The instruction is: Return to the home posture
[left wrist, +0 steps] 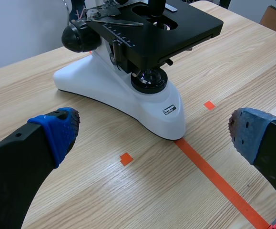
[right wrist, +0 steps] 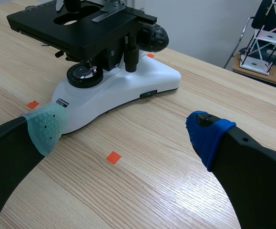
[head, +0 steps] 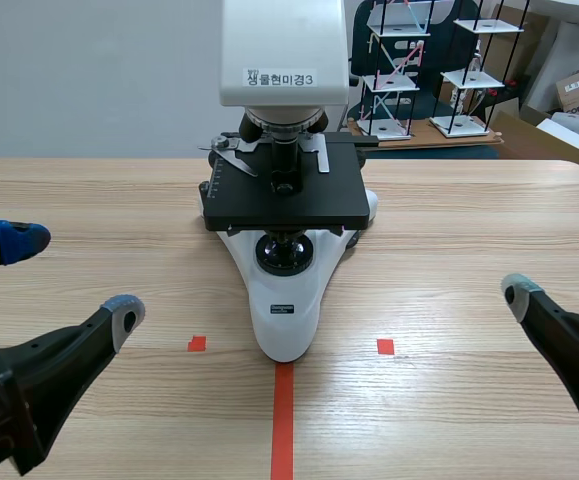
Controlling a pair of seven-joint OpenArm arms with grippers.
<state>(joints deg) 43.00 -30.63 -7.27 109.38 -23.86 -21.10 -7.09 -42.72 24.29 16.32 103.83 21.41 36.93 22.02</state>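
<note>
The white-and-black laboratory microscope (head: 287, 300) stood on the light wooden table (head: 449, 230) at mid-width, with its base foot toward the robot. The foot met the far end of the orange-red tape line (head: 283, 420). One orange-red tape square lay at each side of the foot, left (head: 197, 344) and right (head: 385, 347). The black two-fingered left gripper (head: 71, 276) sat left of the microscope and the matching right gripper (head: 559, 266) right of it, both well apart from it.

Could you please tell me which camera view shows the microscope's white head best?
The scene view: the white head stands at top centre, label facing the camera, its top cut off. Both wrist views show none of it, only the black stage and white base.
</note>
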